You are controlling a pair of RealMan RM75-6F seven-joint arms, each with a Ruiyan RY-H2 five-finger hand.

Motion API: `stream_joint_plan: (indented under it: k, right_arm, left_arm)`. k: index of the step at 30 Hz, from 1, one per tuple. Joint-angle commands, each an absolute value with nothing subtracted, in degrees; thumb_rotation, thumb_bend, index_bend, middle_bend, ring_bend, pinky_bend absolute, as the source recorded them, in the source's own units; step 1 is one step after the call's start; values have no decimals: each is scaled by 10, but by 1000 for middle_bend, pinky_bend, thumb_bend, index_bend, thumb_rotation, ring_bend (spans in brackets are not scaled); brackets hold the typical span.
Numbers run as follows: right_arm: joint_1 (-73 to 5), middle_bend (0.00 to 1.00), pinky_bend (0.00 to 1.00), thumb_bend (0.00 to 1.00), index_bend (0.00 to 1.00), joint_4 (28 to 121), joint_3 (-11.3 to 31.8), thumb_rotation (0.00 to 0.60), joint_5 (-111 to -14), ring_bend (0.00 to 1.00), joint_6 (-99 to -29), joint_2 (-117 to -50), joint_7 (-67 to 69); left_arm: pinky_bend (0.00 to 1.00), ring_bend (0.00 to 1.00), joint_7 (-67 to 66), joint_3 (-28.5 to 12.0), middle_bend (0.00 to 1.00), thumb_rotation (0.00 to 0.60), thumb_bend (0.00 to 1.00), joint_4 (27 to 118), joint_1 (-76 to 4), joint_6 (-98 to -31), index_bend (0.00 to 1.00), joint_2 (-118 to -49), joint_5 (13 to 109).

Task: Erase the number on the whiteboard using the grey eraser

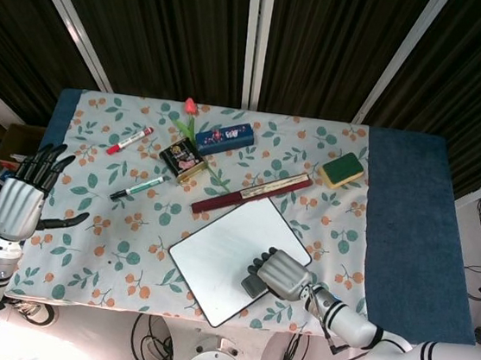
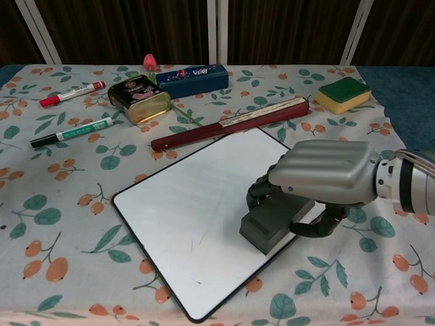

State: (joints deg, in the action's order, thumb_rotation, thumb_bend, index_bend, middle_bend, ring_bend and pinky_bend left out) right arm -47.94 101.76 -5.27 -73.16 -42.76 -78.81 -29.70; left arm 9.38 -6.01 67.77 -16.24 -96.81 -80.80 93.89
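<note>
My right hand grips the grey eraser and presses it on the near right part of the whiteboard. The board's white face shows only a few faint thin marks; I see no number on it. My left hand hangs with fingers spread and nothing in it off the table's left edge, seen only in the head view.
Behind the board lie a dark red folded fan, a gold tin, a blue box, a pink tulip, a green marker, a red marker and a green-yellow sponge.
</note>
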Motion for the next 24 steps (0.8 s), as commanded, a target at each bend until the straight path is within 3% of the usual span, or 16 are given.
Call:
stream_joint_plan:
  k: [1, 5, 10, 19, 24]
  right_arm:
    - [-465, 707, 549, 470, 870, 1042, -61, 600, -742, 559, -446, -758, -282]
    - [-441, 707, 549, 470, 870, 1049, -52, 600, -774, 559, -501, -721, -254]
    - [-407, 708, 550, 469, 871, 973, -15, 600, -758, 558, -577, -700, -229]
    - [-375, 694, 548, 468, 853, 813, 0, 600, -713, 553, -567, -733, -173]
    - [-369, 655, 500, 460, 794, 750, 0, 600, -716, 541, -542, -764, -131]
  left_arm:
    - [166, 56, 92, -61, 67, 384, 0, 679, -163, -969, 125, -807, 940]
    - [166, 57, 90, -61, 66, 386, 0, 682, -163, -970, 125, -805, 941]
    - [166, 57, 88, -62, 67, 383, 0, 686, -165, -970, 125, -804, 944]
    - [166, 57, 79, -62, 66, 384, 0, 693, -168, -966, 125, -802, 946]
    - [166, 57, 76, -61, 66, 385, 0, 693, -169, -962, 125, -805, 947]
